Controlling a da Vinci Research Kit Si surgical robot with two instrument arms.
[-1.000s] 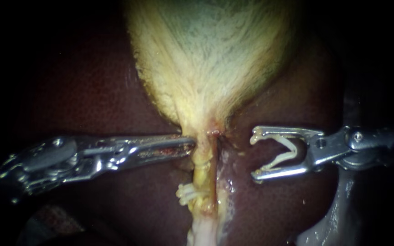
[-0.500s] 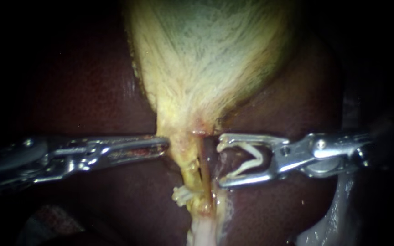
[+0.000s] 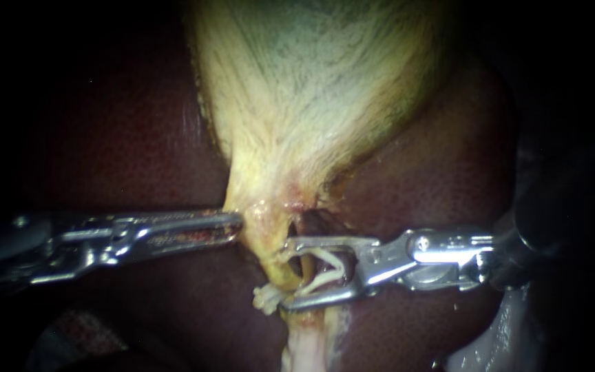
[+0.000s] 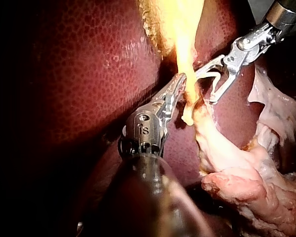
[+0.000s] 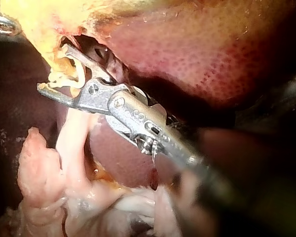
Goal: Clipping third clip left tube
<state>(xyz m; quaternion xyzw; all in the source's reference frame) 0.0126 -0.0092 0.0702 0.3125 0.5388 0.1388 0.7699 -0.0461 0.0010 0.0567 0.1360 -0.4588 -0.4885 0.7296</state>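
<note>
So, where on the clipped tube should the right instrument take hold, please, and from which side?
Take the bare stretch of the tube between the gallbladder neck and the existing clip, coming from the right, crosswise: the tube runs straight down, and the right instrument, bearing its loaded clip, faces it.

**Q:** Endoscope view: where does the light fall?
**A:** Centrally, from the scope's side. The gallbladder (image 3: 318, 89) is bright, the liver (image 3: 139, 138) dim, and the borders black (a steep falloff).
**Q:** Glare?
**A:** On the right instrument (image 3: 286, 273) at its hinge, and faintly on the clip (image 3: 325, 270). The left instrument (image 3: 237, 224) darkens along its shaft.
**Q:** Wrist views?
**A:** In the left one the gallbladder is washed out. In both, the near shafts lie in shadow.
</note>
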